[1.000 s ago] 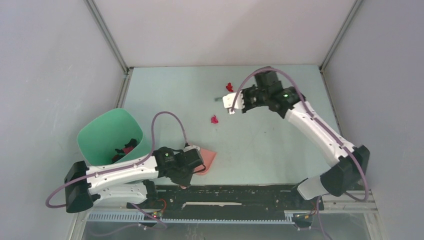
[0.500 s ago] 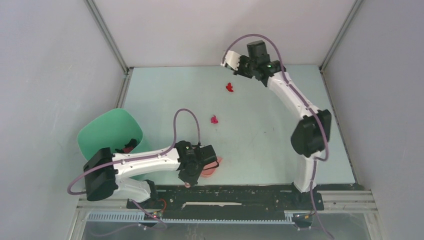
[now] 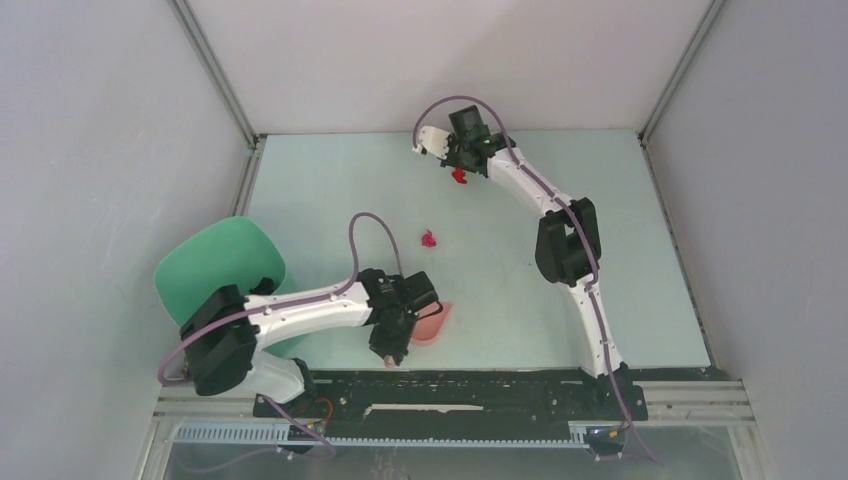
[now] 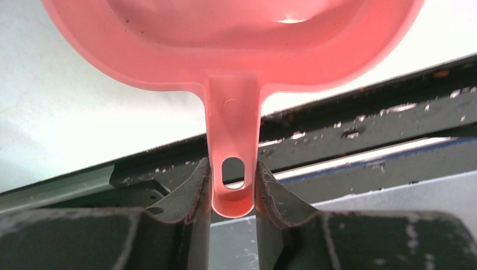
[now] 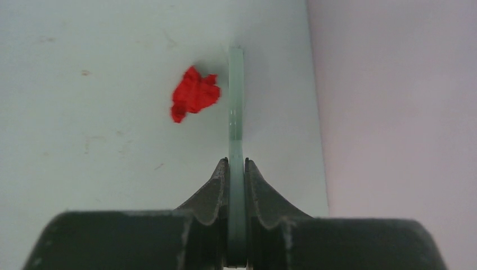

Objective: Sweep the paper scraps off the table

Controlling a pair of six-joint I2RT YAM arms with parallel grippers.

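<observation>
Tabletop (image 3: pixel 330 190), far edge: right gripper (image 5: pixel 236 163), clenching seemingly the brush (image 5: pixel 236 95), may flick the red scrap (image 5: pixel 194 97) wide of the dustpan (image 4: pixel 236 45) the left gripper (image 4: pixel 232 169) grasps.

Pale green table (image 3: pixel 330 190) bearing red scrap (image 3: pixel 459 177) and magenta scrap (image 3: pixel 429 239)

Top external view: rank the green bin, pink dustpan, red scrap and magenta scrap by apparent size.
1. green bin
2. pink dustpan, only partly visible
3. red scrap and magenta scrap: they look alike, so not ranked
</observation>
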